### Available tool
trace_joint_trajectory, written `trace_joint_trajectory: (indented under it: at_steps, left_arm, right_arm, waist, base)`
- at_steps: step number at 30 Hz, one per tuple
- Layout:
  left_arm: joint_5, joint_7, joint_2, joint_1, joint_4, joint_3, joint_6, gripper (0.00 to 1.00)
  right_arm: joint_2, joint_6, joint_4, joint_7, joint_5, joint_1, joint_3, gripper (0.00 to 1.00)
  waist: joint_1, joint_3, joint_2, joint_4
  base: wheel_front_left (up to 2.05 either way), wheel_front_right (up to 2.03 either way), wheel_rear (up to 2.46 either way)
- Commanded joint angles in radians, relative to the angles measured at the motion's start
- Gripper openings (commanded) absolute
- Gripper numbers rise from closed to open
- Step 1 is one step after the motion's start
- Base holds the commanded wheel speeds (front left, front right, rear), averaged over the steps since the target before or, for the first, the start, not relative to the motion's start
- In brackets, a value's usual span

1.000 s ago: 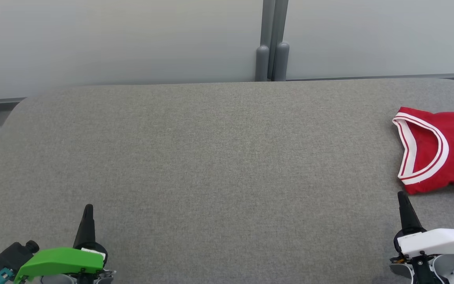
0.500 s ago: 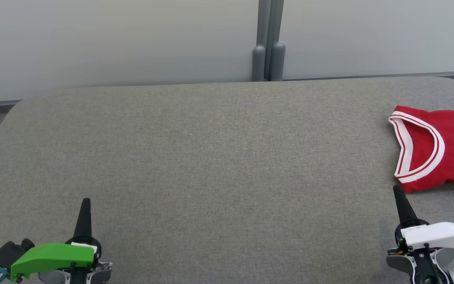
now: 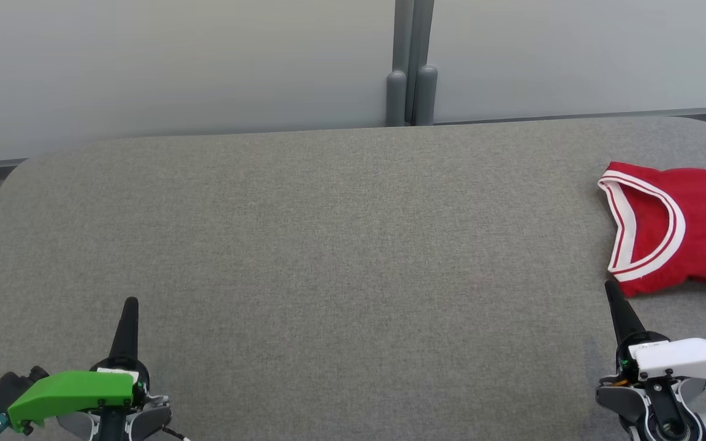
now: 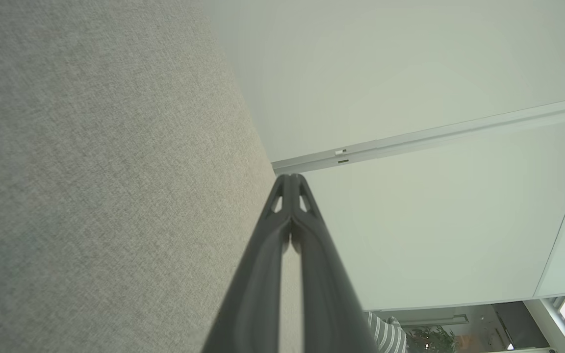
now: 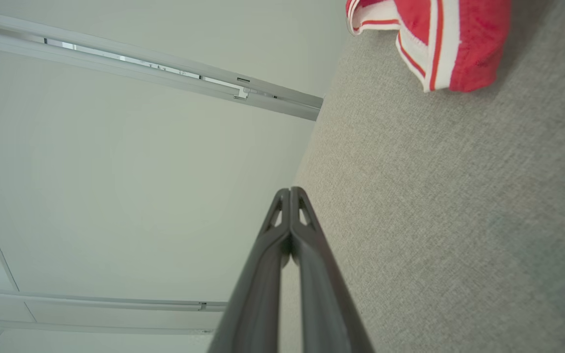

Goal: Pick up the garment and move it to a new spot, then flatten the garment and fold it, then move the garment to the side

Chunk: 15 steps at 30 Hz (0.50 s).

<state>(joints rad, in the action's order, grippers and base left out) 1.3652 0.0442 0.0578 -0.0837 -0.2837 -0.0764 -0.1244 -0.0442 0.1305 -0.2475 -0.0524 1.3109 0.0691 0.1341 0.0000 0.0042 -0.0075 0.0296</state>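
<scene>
A red garment (image 3: 690,226) with a white, red-striped trim lies at the far right of the grey table (image 3: 328,245), cut off by the head view's right edge. One corner of the garment (image 5: 439,39) also appears at the top of the right wrist view. My right gripper (image 3: 610,291) hovers just in front of the garment's near edge, fingers pressed together and empty. At the lower left my left gripper (image 3: 130,304) is likewise shut on nothing, far from the garment. Both wrist views show my left gripper (image 4: 290,177) and my right gripper (image 5: 290,190) with tips touching.
A pale wall with a grey double post (image 3: 408,92) runs behind the table's far edge. The table's rounded corners lie at far left and far right.
The whole head view has shifted, so the camera has turned rightward, showing slightly more of the garment. Both grippers sit a little higher in the picture; the garment has not moved on the table.
</scene>
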Motion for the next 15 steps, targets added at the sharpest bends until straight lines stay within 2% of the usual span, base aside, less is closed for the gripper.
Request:
trace_joint_trajectory:
  at_steps: [1,15]
  left_arm:
    - [0.011,0.005,0.002,-0.018,0.009,-0.007,-0.008,0.00]
    - [0.119,0.034,-0.002,-0.033,0.016,-0.020,-0.007,0.00]
  right_arm:
    - [-0.007,0.000,0.002,-0.003,0.020,0.021,-0.002,0.00]
    - [-0.008,0.000,-0.005,-0.033,0.144,0.039,-0.007,0.00]
  waist:
    - [0.0000,0.000,0.0054,-0.001]
    - [0.0000,0.000,0.0062,-0.012]
  base:
    - [0.00,0.00,0.00]
    - [0.00,0.00,0.00]
